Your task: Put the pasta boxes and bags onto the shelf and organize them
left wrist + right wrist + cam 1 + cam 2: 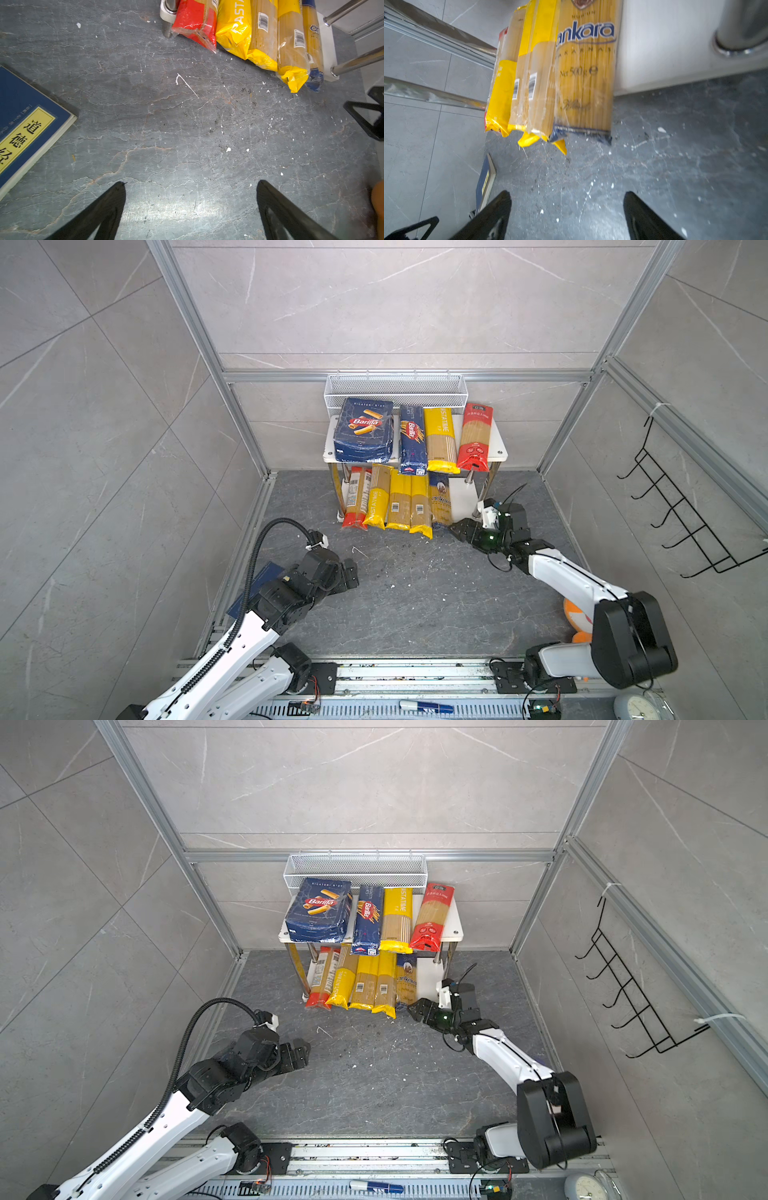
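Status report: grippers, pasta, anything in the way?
Left gripper open, empty. Right gripper open, empty, facing ankara bag. Lower-tier bags overhang shelf front. Nothing blocking.

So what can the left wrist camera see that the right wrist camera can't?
Only the left wrist view: the writing on the book and something orange at the edge. Only the right wrist view: the whole word ankara and the weight print on the blue bag. Both: the yellow bags, the book, the white shelf and the dark floor.
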You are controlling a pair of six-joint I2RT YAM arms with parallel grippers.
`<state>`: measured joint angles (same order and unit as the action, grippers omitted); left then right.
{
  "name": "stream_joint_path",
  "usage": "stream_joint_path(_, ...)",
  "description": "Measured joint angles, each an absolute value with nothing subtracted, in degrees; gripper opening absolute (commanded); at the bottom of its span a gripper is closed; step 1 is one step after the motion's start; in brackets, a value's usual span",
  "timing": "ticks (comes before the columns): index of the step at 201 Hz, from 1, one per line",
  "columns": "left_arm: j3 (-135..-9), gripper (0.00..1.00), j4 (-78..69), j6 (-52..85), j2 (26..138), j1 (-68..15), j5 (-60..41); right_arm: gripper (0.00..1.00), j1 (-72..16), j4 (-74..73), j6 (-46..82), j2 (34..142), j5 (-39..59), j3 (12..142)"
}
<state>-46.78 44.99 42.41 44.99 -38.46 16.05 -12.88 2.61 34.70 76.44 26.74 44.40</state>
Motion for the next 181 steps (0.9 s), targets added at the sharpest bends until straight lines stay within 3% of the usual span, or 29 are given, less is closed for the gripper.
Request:
stream_joint_path(53,-43.2,1.00,43.9,41.4,44.1,-38.5,23.3,0.88,-13.9,13.5,30.1,60.9,20.8,39.8)
stream_joint_path(103,-36.6,1.00,33.7,34.2,43.2,-38.5,32.6,0.90,-13.9,21.0,27.3,49.0,12.7,34.6)
stream_joint_path(108,-35.8,1.00,32.3,33.1,43.0,-38.5,33.5,0.98,-13.9,21.9,26.9,47.6,11.6,34.3)
stream_joint_path(113,-35.0,1.00,30.7,31.8,42.7,-38.5,34.8,1.00,-13.9,22.5,26.8,46.3,10.5,34.0)
stream_joint_path(181,-29.5,0.99,10.8,13.7,45.3,-34.3,49.5,1.00,-14.0,18.7,23.5,28.9,-2.1,23.1)
